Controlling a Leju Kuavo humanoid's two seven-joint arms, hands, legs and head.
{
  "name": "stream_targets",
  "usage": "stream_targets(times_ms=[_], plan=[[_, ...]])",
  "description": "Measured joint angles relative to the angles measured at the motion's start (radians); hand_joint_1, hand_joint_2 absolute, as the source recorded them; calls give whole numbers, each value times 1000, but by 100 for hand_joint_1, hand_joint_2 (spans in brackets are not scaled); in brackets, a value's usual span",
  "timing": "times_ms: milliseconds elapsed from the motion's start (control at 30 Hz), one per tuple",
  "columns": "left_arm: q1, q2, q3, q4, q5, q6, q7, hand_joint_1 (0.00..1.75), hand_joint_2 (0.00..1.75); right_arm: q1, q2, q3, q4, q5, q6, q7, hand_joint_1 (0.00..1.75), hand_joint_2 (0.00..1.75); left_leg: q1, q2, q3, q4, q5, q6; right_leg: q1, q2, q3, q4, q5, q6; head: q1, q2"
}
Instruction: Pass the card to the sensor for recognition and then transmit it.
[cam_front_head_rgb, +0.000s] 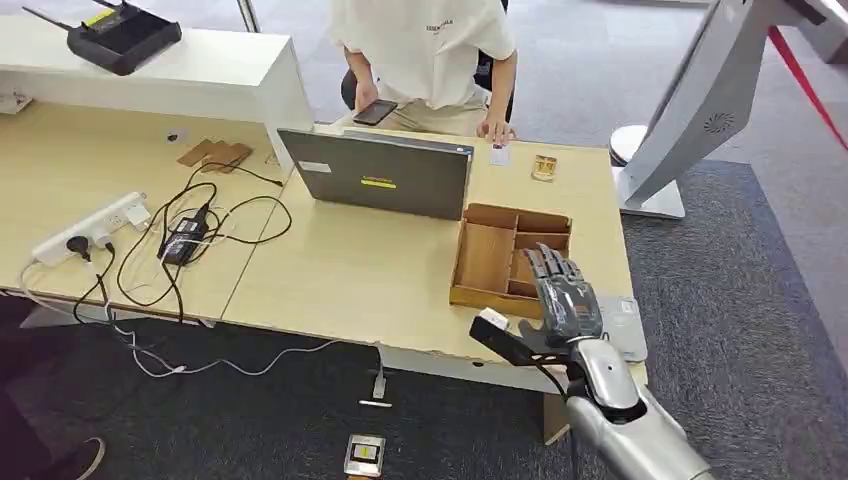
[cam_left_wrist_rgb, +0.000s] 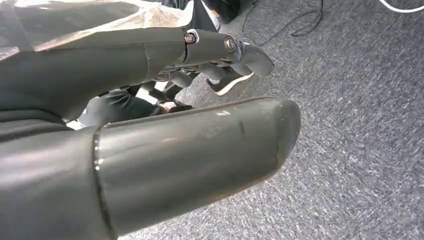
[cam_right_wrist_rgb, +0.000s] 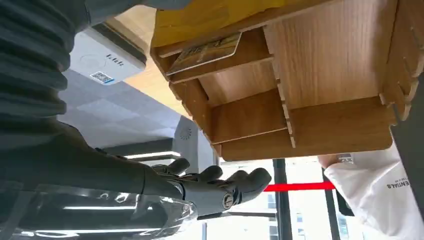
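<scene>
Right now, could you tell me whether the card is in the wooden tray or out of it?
In: the card lies in a compartment of the wooden tray.

I see a light wooden desk (cam_front_head_rgb: 340, 270) standing on dark grey carpet (cam_front_head_rgb: 760, 300). A white raised counter (cam_front_head_rgb: 180, 75) runs along the desk's far left side. To the right, a white kiosk stand (cam_front_head_rgb: 690, 110) leans over the carpet. Bright daylight comes through tall windows (cam_right_wrist_rgb: 300, 200) behind the desk.
</scene>
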Motion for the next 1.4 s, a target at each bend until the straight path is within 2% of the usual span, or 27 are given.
stream_targets(times_ms=[333,733,1400], plan=[[-1,0,0,0,0,0,0,0,0,-30,54,0,137,-7,-81,-41,0,175,0,0,0,0,0,0,0,0,0,0,0,0,0,0],[-2,-1,-2,0,2,0,2,0,0,-72,100,-3,312,-31,-114,-70,0,175,0,0,0,0,0,0,0,0,0,0,0,0,0,0],[-3,-3,-2,0,9,9,-2,0,0,-100,113,-27,428,-68,-148,-87,0,175,0,0,0,0,0,0,0,0,0,0,0,0,0,0]])
